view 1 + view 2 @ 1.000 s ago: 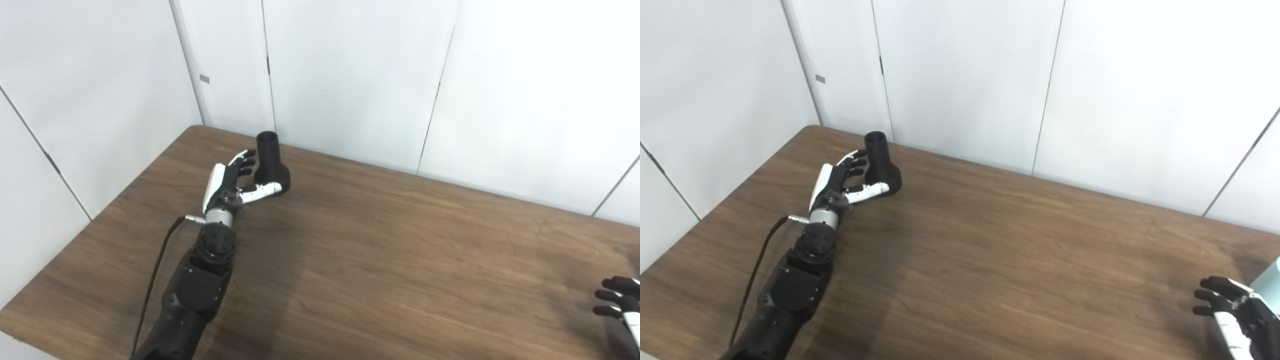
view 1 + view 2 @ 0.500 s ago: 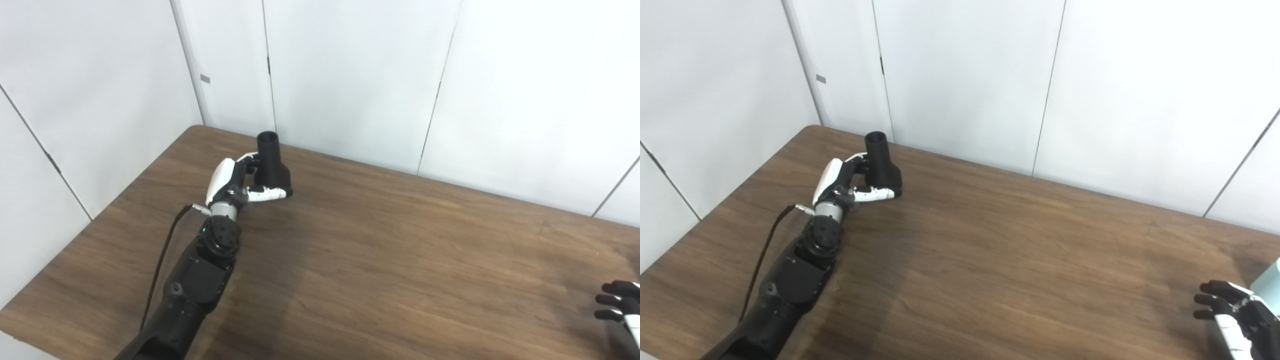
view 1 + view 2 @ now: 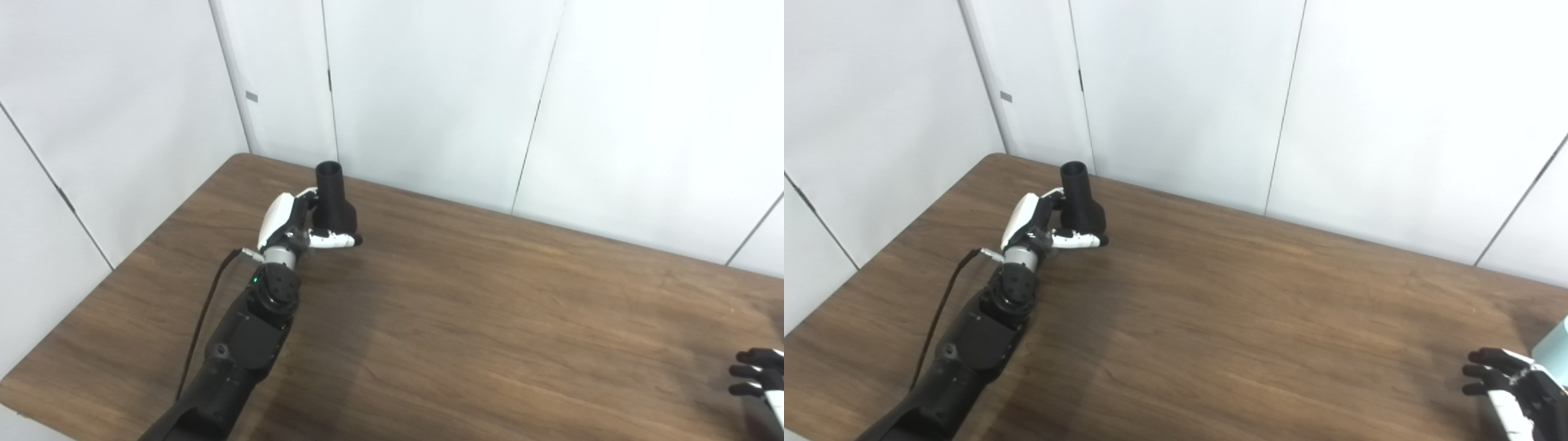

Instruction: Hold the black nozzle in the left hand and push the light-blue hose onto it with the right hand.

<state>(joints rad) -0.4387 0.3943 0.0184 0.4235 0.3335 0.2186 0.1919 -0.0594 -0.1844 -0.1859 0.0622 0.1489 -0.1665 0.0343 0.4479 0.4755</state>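
The black nozzle (image 3: pixel 334 199) stands upright on the brown table (image 3: pixel 490 318) at the far left, narrow tube end up. My left hand (image 3: pixel 286 222) is wrapped round its wide base: the fingers go behind it and the thumb (image 3: pixel 334 241) crosses its front. My right hand (image 3: pixel 1505 381) is at the bottom right edge, fingers apart and empty. A corner of the light-blue hose (image 3: pixel 1557 344) shows at the right edge of the right eye view, just right of that hand; the rest of it is out of view.
White wall panels (image 3: pixel 429 92) stand close behind the table's far edge and along its left side. A black cable (image 3: pixel 205 318) runs along my left forearm. The table's left corner lies just beyond the nozzle.
My left hand has turned and closed round the nozzle base, the thumb swinging across its front. My right hand has sunk slightly toward the bottom edge. The nozzle still stands in place.
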